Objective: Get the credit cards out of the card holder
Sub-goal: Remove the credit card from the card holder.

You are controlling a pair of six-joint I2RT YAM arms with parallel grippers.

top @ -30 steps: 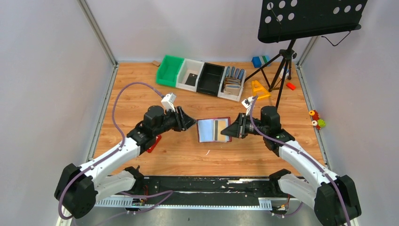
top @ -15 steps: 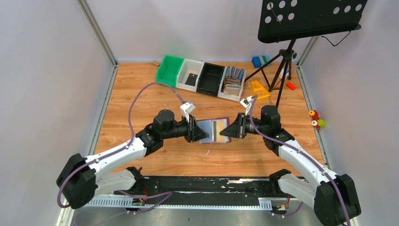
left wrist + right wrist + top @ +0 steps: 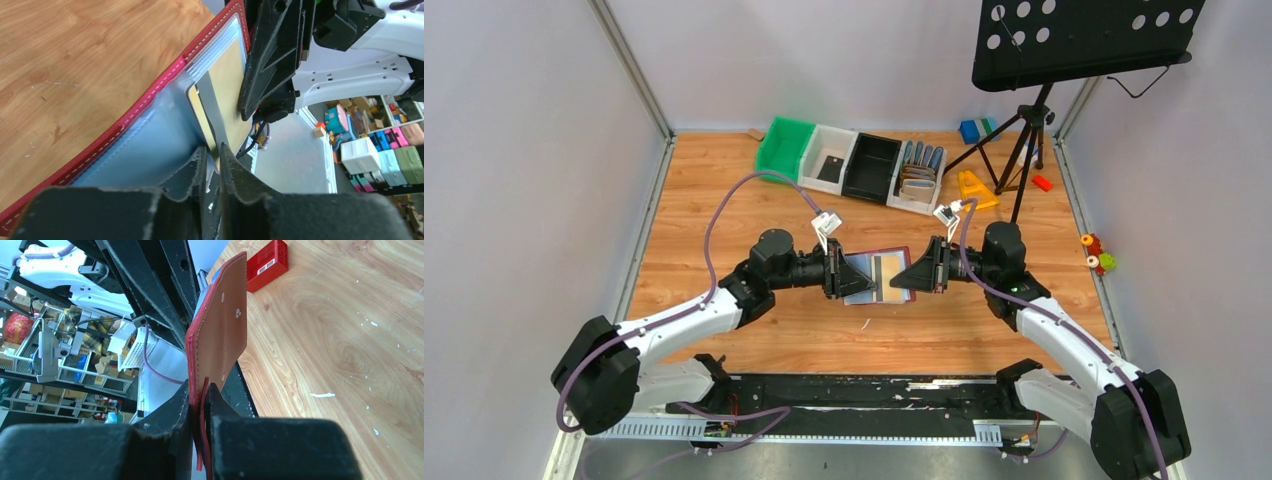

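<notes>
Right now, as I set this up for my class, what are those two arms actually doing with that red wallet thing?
The two arms are working on it together over the wooden table. The right gripper is clamped on one edge of the maroon card holder and holds it open between the arms. The left gripper is pinched on the edge of a gold-tan card that sits in a clear inner pocket. The card is not yet out of the pocket.

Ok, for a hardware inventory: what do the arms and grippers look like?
Both the left arm and right arm have white shells with black joints. A purple-grey cable runs along each to a small white wrist camera. The left gripper and right gripper are black wedges with two flat fingers.
</notes>
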